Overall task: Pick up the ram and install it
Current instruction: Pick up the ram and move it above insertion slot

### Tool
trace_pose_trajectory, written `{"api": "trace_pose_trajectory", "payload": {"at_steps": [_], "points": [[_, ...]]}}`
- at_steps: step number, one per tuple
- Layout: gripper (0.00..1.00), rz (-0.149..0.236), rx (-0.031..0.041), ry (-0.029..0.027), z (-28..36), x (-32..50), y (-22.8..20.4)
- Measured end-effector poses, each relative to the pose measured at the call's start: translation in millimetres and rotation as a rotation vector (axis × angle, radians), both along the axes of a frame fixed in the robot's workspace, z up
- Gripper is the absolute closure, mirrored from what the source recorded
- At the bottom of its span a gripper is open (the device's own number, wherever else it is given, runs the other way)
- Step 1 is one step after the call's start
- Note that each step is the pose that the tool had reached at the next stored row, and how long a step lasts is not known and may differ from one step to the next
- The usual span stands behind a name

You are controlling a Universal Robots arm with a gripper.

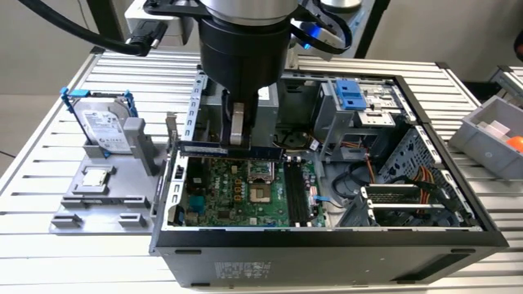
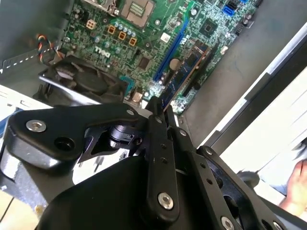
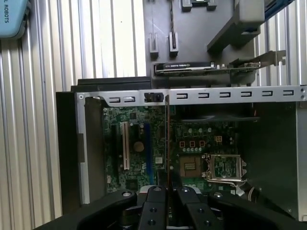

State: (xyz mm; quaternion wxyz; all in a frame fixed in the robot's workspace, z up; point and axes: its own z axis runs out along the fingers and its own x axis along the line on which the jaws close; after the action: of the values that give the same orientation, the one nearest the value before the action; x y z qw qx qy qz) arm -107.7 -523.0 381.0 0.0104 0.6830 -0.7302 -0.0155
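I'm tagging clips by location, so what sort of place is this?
Probably a robotics lab bench for computer assembly: an open PC case on a slatted metal table, with the gripper holding the ram over it.

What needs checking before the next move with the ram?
1. Grip: ok. The gripper has its jaws shut on the ram.
2. Clearance: ok. The ram hangs above the motherboard and does not touch it.
3. Alignment: not ok. In the exterior view the ram lies crosswise to the dark memory slots and is not over them.
4. Slot latches: cannot tell.
5. Cables: ok. They lie apart from the slots, toward the exterior view's right.
6. Person's hand: cannot tell. It is outside the case in the second wrist view, but how near is unclear.
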Motion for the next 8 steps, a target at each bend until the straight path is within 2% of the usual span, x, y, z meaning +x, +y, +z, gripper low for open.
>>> {"api": "trace_pose_trajectory", "payload": {"at_steps": [8], "points": [[1.0,0.0,-0.0001,0.0002,0.1,12.7,0.0]]}}
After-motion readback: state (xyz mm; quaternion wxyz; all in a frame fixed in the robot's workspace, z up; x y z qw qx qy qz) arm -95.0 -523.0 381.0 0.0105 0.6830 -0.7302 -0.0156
